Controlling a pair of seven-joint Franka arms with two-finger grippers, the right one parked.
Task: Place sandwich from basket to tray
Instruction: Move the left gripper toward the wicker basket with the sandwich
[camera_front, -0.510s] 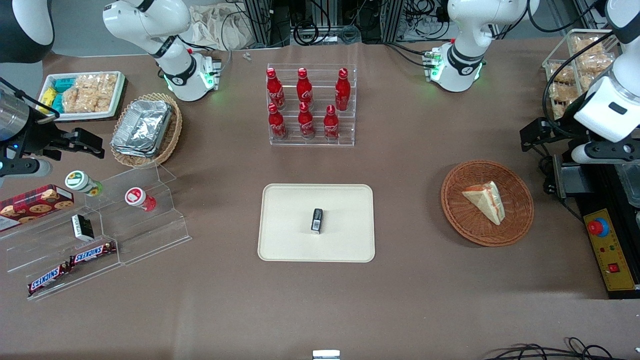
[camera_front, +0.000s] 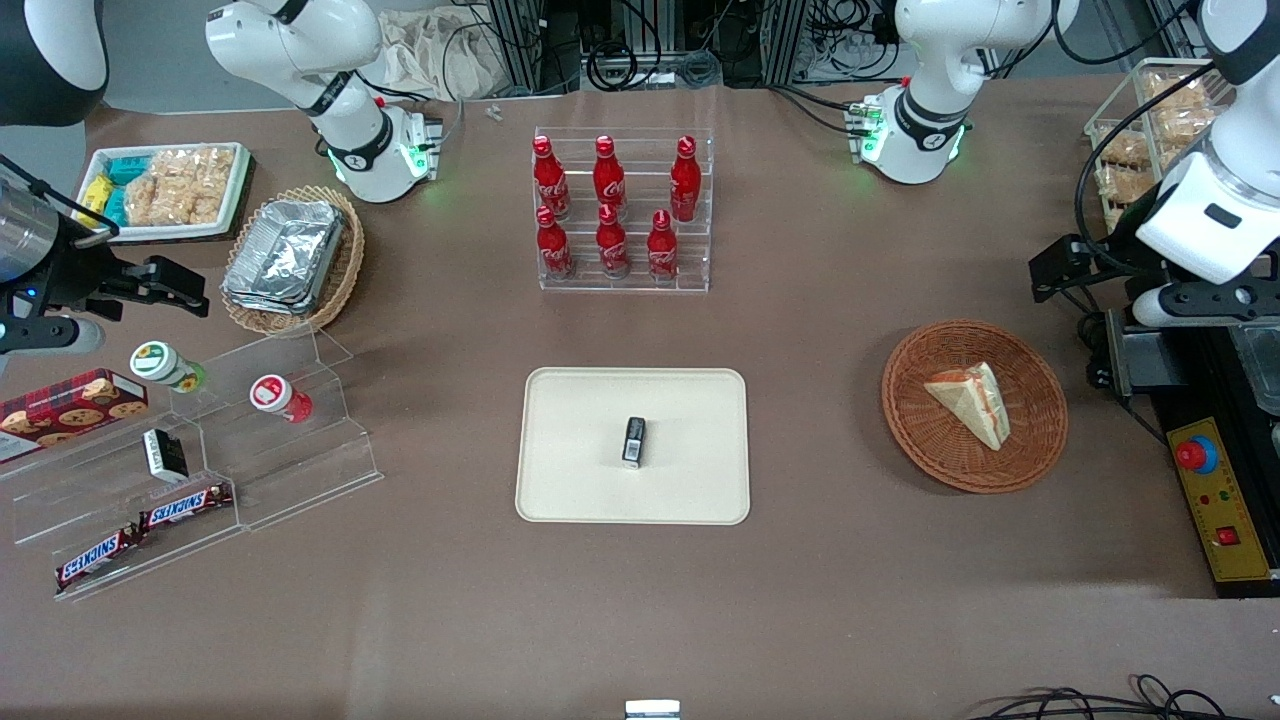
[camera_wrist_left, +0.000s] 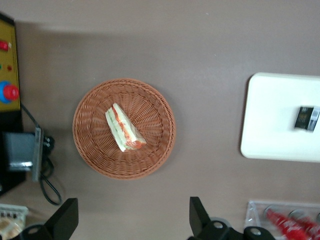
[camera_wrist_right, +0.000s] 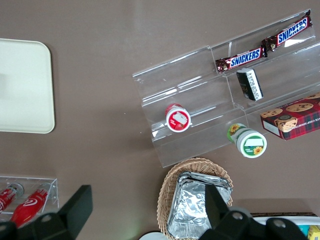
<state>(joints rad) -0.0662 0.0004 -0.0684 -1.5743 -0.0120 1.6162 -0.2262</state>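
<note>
The sandwich (camera_front: 972, 400) lies in the reddish-brown wicker basket (camera_front: 930, 440) toward the working arm's end of the table. It is a pale bread wedge with red filling at its edge. In the left wrist view the sandwich (camera_wrist_left: 124, 128) sits in the middle of the basket (camera_wrist_left: 92, 150). My left gripper (camera_front: 1200, 303) hangs high above the table beside the basket, a little farther from the front camera. It is open and empty, with its fingertips (camera_wrist_left: 132, 220) wide apart. The cream tray (camera_front: 570, 470) lies mid-table and also shows in the left wrist view (camera_wrist_left: 270, 125).
A small black packet (camera_front: 634, 441) lies on the tray. A clear rack of red bottles (camera_front: 620, 210) stands farther back. A yellow control box with a red button (camera_front: 1210, 490) sits at the table's edge near the basket. Clear snack shelves (camera_front: 200, 450) stand toward the parked arm's end.
My left arm has shifted slightly toward the basket's side of the table. The sandwich, basket and tray have not moved.
</note>
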